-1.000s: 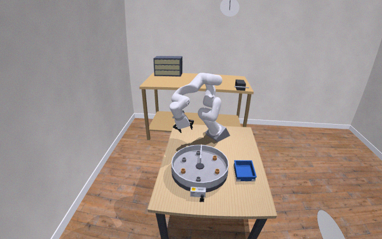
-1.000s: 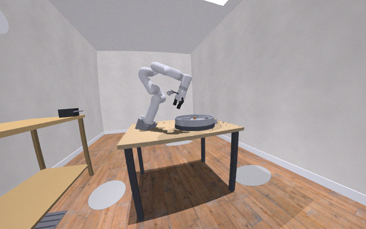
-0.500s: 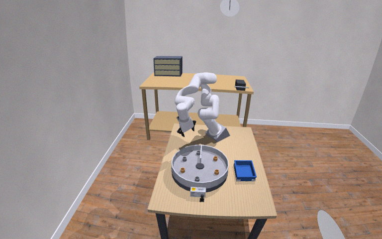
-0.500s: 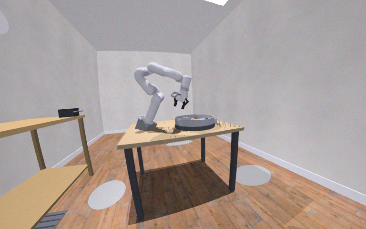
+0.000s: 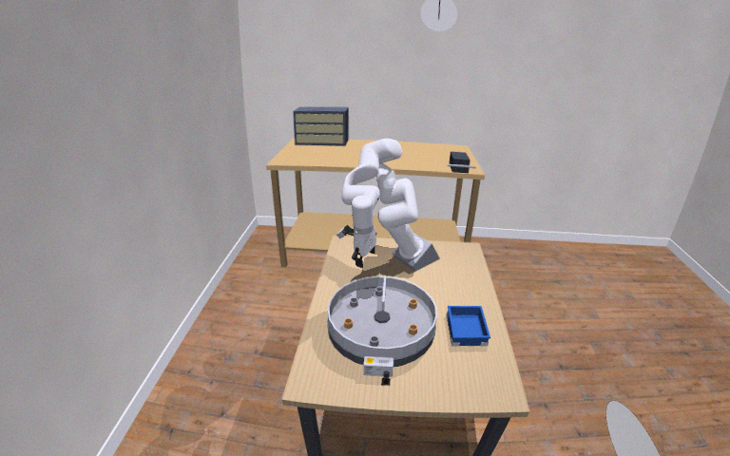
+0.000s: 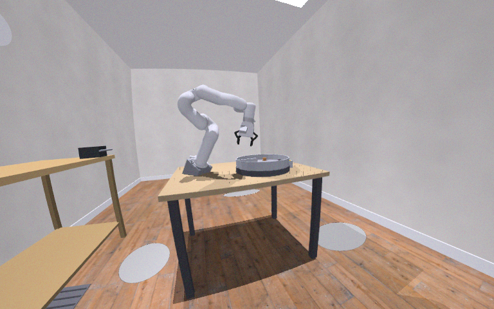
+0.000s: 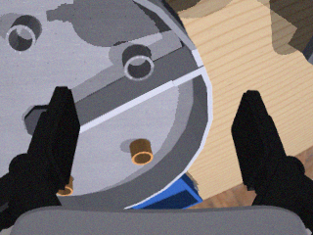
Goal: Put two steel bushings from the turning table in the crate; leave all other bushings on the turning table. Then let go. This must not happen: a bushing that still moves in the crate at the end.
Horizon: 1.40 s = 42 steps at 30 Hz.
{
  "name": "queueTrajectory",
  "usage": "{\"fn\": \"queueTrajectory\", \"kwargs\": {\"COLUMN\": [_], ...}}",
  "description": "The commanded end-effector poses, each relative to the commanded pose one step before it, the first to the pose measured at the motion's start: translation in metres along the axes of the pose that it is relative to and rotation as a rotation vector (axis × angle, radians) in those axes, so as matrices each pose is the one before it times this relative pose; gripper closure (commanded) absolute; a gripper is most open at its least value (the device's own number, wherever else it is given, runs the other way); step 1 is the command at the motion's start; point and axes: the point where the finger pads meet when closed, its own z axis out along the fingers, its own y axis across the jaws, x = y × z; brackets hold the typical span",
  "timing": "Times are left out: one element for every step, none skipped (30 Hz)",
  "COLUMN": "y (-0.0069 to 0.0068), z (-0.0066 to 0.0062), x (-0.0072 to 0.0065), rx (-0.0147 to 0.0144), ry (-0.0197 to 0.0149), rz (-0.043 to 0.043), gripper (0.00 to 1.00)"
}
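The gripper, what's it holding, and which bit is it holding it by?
Nothing. The gripper is open, with nothing between its fingers.

From here I see my arm (image 6: 219, 97) arching over the worktop (image 6: 204, 185), its hand (image 6: 244, 143) pointing down, wide open, above the rim of the round turning table (image 6: 263, 167). An orange bushing (image 6: 264, 158) peeks over that rim. On a separate wooden bench (image 6: 43, 167) sits a black box (image 6: 91, 152).
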Motion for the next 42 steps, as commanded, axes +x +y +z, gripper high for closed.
{"fn": "queueTrajectory", "kwargs": {"y": [-0.00575,-0.00135,-0.00141,-0.00149,-0.00157,-0.00164,-0.00172,-0.00179,-0.00181,-0.00149,0.0,0.0,-0.00115,-0.00083,-0.00054,-0.0003,-0.00012,-0.00002,0.0,0.0,0.0,0.0,0.0,0.0,0.0,0.0,0.0,0.0,0.0,0.0,0.0,0.0,0.0,0.0,0.0,0.0,0.0,0.0,0.0,0.0,0.0,0.0], "z": [-0.00286,-0.00055,-0.00057,-0.0006,-0.00063,-0.00066,-0.00069,-0.00072,-0.00072,-0.00058,0.0,0.0,-0.00045,-0.00032,-0.0002,-0.00011,-0.00005,-0.00001,0.0,0.0,0.0,0.0,0.0,0.0,0.0,0.0,0.0,0.0,0.0,0.0,0.0,0.0,0.0,0.0,0.0,0.0,0.0,0.0,0.0,0.0,0.0,0.0], "x": [-0.01564,-0.00323,-0.0032,-0.00321,-0.00323,-0.00324,-0.00324,-0.00324,-0.00315,-0.00247,0.0,0.0,-0.00185,-0.00129,-0.00083,-0.00045,-0.00018,-0.00004,0.0,0.0,0.0,0.0,0.0,0.0,0.0,0.0,0.0,0.0,0.0,0.0,0.0,0.0,0.0,0.0,0.0,0.0,0.0,0.0,0.0,0.0,0.0,0.0], "rx": [0.06529,0.01245,0.01244,0.01258,0.01273,0.01286,0.01298,0.0131,0.01285,0.01018,0.0,0.0,0.00768,0.00542,0.00347,0.0019,0.00077,0.00015,0.00001,0.0,0.0,0.0,0.0,0.0,0.0,0.0,0.0,0.0,0.0,0.0,0.0,0.0,0.0,0.0,0.0,0.0,0.0,0.0,0.0,0.0,0.0,0.0], "ry": [0.00124,-0.00035,-0.00032,-0.00028,-0.00024,-0.00019,-0.00014,-0.00009,-0.00003,0.00002,0.0,0.0,0.00004,0.00004,0.00003,0.00002,0.00001,0.0,0.0,0.0,0.0,0.0,0.0,0.0,0.0,0.0,0.0,0.0,0.0,0.0,0.0,0.0,0.0,0.0,0.0,0.0,0.0,0.0,0.0,0.0,0.0,0.0], "rz": [-0.15436,-0.03095,-0.03058,-0.03057,-0.0306,-0.03057,-0.03052,-0.03045,-0.02954,-0.02318,0.0,0.0,-0.01736,-0.01219,-0.00778,-0.00425,-0.00173,-0.00034,-0.00002,0.0,0.0,0.0,0.0,0.0,0.0,0.0,0.0,0.0,0.0,0.0,0.0,0.0,0.0,0.0,0.0,0.0,0.0,0.0,0.0,0.0,0.0,0.0], "gripper": [0.0,0.0,0.0,0.0,0.0,0.0,0.0,0.0,0.0,0.0,0.0,0.0,0.0,0.0,0.0,0.0,0.0,0.0,0.0,0.0,0.0,0.0,0.0,0.0,0.0,0.0,0.0,0.0,0.0,0.0,0.88,0.88,0.88,0.88,0.88,0.88,0.88,0.88,0.88,0.88,0.88,0.88]}}
